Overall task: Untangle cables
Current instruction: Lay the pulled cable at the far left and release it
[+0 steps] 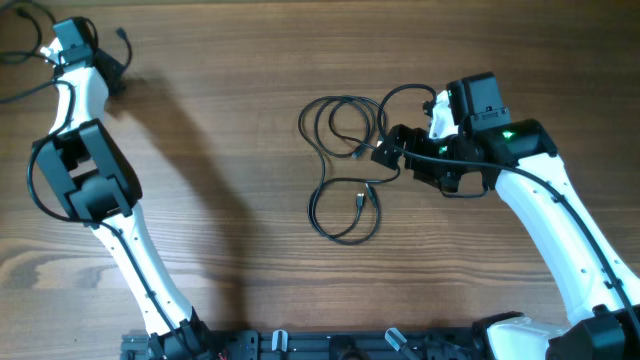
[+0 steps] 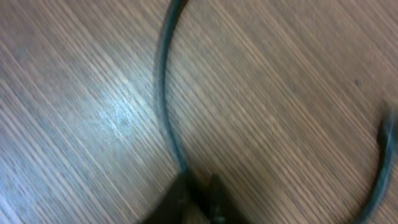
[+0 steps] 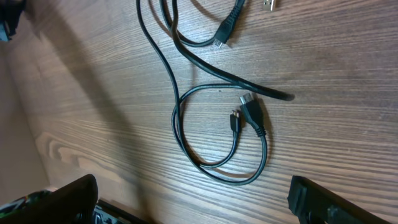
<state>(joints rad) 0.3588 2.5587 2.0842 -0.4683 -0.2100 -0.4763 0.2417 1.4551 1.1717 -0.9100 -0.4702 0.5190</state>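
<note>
Thin black cables (image 1: 340,120) lie in loose loops at the table's middle, with a lower loop (image 1: 345,215) holding two small plugs. My right gripper (image 1: 388,152) is open at the right edge of the loops. In the right wrist view its fingers are spread wide (image 3: 199,205) above the lower loop (image 3: 217,169), with plugs (image 3: 249,112) inside it and a silvery plug (image 3: 270,5) at the top. My left gripper (image 1: 115,62) is at the far top left. In the blurred left wrist view one cable (image 2: 163,93) runs into its closed jaws (image 2: 196,199).
A second cable end (image 2: 380,168) curves at the right of the left wrist view. Thicker black arm wires (image 1: 20,95) loop at the far left edge. The arm bases and a black rail (image 1: 300,345) stand along the front edge.
</note>
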